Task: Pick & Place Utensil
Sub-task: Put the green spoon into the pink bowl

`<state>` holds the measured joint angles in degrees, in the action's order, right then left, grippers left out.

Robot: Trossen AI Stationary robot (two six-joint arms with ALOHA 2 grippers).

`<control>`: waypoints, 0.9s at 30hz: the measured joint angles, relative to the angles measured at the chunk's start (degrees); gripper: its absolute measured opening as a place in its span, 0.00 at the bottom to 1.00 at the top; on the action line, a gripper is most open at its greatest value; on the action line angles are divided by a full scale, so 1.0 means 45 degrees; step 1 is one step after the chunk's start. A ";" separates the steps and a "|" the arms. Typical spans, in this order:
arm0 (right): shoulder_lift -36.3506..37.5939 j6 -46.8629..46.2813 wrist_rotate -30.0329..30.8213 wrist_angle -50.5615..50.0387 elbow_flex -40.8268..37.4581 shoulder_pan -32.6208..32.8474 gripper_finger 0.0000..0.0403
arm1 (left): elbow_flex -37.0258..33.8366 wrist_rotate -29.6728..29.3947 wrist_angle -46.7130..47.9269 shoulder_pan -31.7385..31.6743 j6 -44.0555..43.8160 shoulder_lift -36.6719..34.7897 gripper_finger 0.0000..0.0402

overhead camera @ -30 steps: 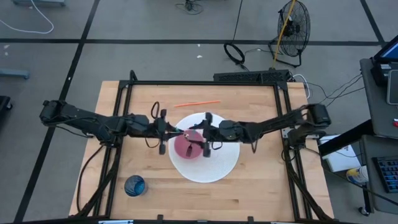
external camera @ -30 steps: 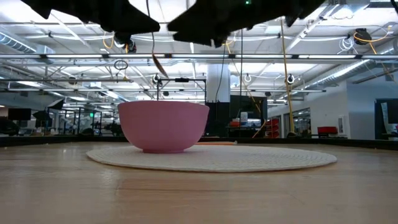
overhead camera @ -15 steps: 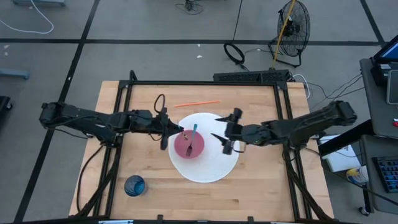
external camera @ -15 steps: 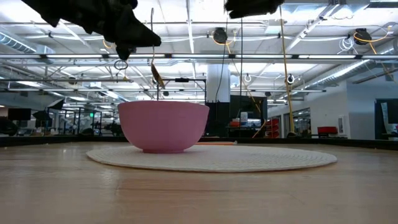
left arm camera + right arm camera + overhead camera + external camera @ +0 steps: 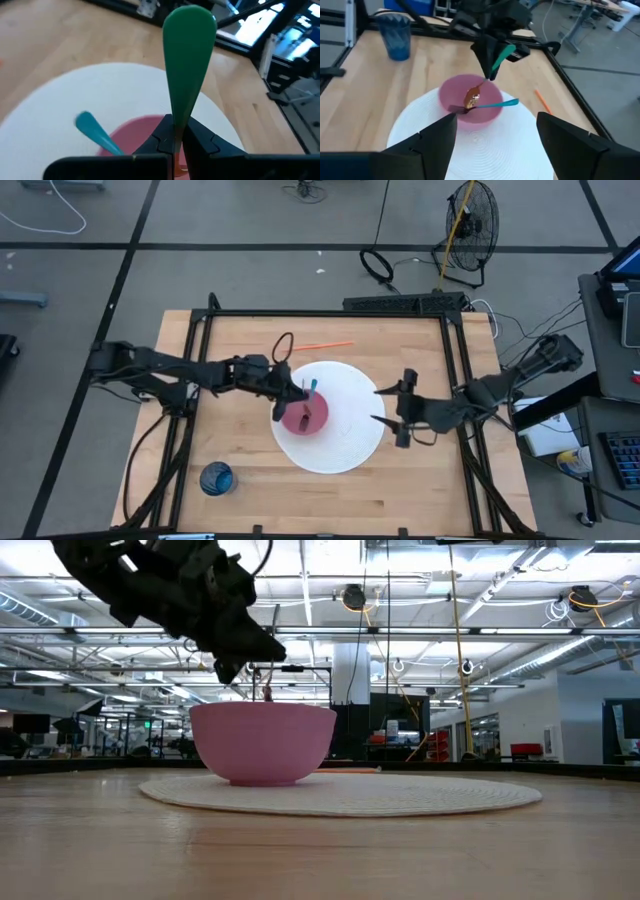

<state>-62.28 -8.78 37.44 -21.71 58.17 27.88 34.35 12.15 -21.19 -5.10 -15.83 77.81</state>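
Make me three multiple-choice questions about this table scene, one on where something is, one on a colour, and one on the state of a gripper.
1. Where does the blue ribbed plastic cup stand?
A. On the bare wooden table, apart from the round white woven placemat
B. Inside the pink plastic bowl
C. On the placemat

2. What colour is the handle of the utensil held by the left gripper?
A. Orange
B. Green
C. Black

3. How do the jaws of the right gripper stand?
A. Shut on the cup
B. Shut on a spoon
C. Open, holding nothing

Answers: 1 A, the high view shows the cup near the table's front left, off the placemat. 2 B, the left wrist view shows the green-handled spoon clamped between the jaws above the bowl. 3 C, the right wrist view shows both fingers spread with empty space between.
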 joint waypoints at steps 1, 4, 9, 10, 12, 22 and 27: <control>0.0069 -0.0005 0.0003 0.0060 -0.0151 0.0101 0.66 | 0.0000 0.0271 -0.0073 -0.0063 -0.0097 0.0102 0.04; 0.0298 -0.0127 0.0099 0.0201 -0.0650 0.0301 0.66 | 0.0005 0.1057 -0.0573 -0.0244 -0.0303 0.0492 0.04; 0.0599 -0.0367 0.0100 0.0748 -0.1497 0.0332 0.66 | 0.0005 0.1821 -0.0807 -0.0596 -0.0730 0.1160 0.04; 0.0652 -0.0362 0.0103 0.0865 -0.1623 0.0330 0.66 | 0.0005 0.1988 -0.0818 -0.0659 -0.0811 0.1299 0.04; 0.0721 -0.0361 0.0105 0.0997 -0.1753 0.0330 0.66 | 0.0005 0.2200 -0.0772 -0.0757 -0.0943 0.1574 0.04; 0.0763 -0.0402 0.0089 0.1160 -0.1801 0.0330 0.65 | 0.0005 0.2259 -0.0695 -0.1071 -0.1204 0.2241 0.04; 0.0763 -0.0375 0.0066 0.1341 -0.1801 0.0330 0.65 | 0.0005 0.1870 -0.0509 -0.1104 -0.1273 0.2227 0.08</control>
<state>-58.85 -10.46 37.74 -15.68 50.06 29.36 34.37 20.56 -23.48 -10.07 -21.56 87.83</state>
